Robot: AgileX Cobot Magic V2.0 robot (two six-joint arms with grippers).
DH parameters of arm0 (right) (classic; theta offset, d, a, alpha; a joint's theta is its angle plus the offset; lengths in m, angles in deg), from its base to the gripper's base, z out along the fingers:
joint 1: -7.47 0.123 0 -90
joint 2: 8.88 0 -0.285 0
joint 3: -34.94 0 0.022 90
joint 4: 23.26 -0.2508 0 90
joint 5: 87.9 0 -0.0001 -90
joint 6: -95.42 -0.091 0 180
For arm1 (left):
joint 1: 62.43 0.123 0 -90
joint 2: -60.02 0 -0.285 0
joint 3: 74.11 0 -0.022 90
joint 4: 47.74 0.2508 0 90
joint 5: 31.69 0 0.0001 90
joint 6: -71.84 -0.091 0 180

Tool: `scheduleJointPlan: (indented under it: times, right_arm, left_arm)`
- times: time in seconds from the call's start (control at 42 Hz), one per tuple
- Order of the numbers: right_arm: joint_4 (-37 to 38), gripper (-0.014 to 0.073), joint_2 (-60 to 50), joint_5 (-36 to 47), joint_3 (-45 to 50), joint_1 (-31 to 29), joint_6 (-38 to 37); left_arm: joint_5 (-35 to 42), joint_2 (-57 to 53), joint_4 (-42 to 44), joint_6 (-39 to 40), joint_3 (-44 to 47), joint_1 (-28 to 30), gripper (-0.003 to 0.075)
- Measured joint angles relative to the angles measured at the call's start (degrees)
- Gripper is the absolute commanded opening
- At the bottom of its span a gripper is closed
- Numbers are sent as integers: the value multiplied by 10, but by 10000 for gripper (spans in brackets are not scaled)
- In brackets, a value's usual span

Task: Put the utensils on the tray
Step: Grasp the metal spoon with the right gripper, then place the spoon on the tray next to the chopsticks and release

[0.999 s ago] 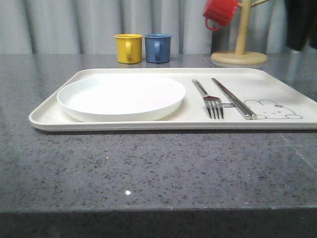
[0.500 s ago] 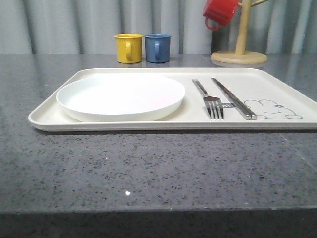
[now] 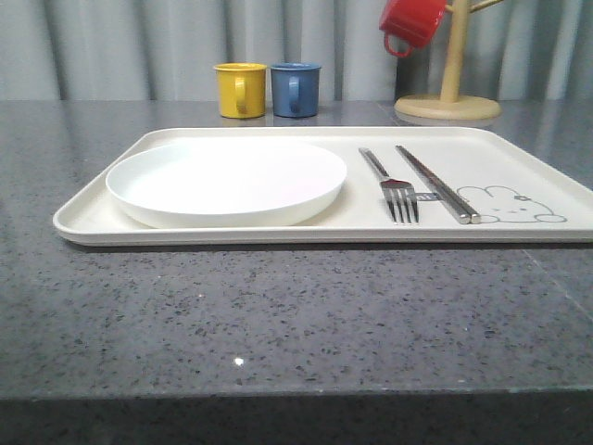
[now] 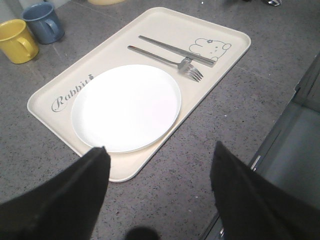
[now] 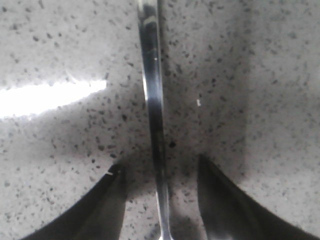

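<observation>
The dark arm seen earlier at the upper right is gone. The tray [image 3: 278,232] still holds plate [image 3: 226,181], fork [image 3: 391,184] and chopsticks [image 3: 435,183]. The left gripper [image 4: 157,185] hangs spread; the right gripper [image 5: 160,200] straddles the spoon handle [image 5: 154,115] on the countertop [image 5: 250,75], fingers apart.

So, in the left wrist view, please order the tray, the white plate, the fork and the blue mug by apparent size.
1. tray
2. white plate
3. fork, long but thin
4. blue mug

The fork and mug are hard to compare, and the mug lies farther from the camera.
</observation>
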Motion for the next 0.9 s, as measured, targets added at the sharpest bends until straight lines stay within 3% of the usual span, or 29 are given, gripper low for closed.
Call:
scheduleJointPlan:
  times: [0.285, 0.381, 0.523, 0.904]
  right_arm:
    - [2, 16, 1, 2, -1, -1, 0]
    - [-3, 8, 0, 4, -1, -1, 5]
    - [-71, 10, -21, 4, -1, 19, 22]
    - [-213, 10, -62, 3, -1, 195, 24]
  left_arm:
    - [0, 0, 3, 0, 0, 0, 426]
    - [0, 0, 0, 0, 0, 0, 426]
    - [0, 0, 0, 0, 0, 0, 426]
    - [0, 0, 0, 0, 0, 0, 426]
